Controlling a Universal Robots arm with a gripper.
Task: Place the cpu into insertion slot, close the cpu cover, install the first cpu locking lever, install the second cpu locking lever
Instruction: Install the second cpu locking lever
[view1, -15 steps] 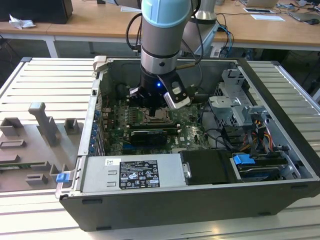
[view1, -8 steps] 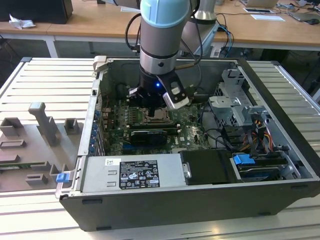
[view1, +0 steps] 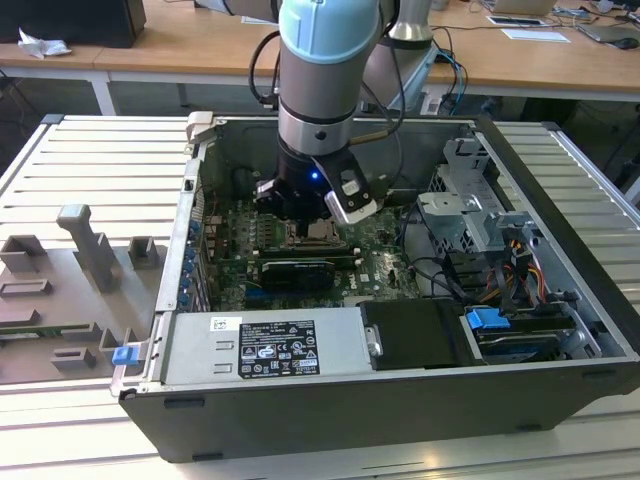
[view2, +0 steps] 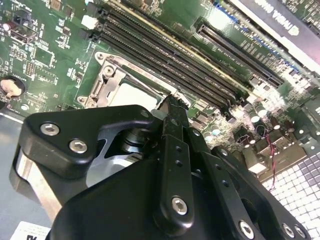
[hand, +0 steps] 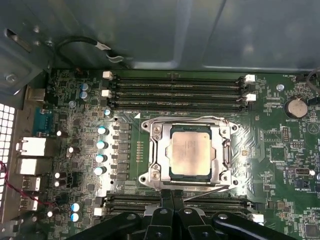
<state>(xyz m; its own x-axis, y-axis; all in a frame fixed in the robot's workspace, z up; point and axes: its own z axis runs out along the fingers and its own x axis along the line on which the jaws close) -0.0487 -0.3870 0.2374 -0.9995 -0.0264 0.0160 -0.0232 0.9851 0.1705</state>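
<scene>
- Your cpu (hand: 190, 150) sits in the insertion slot (hand: 172, 176) on the green board, its pale metal top showing through the cut-out of the cpu cover (hand: 160, 150), which looks folded down around it.
- Thin wire levers run along the cover's edges; one lever (hand: 207, 189) lies across the edge nearest the claw, and you cannot tell from here whether either is hooked home.
- The claw (hand: 172, 196) hangs just beside that edge in the first wrist view, its two fingers pressed together with nothing between them.
- Risk, as a judgement: a push that slips off the thin lever could drive the fingertips into the memory slots (hand: 177, 90) or scrape the board; an unlatched lever could spring back up.
- The claw's tip contact is hidden by its own body in the second wrist view, and in the exterior view the arm (view1: 320, 90) covers part of the computer case (view1: 300, 410) on the bench (view1: 80, 170).
</scene>
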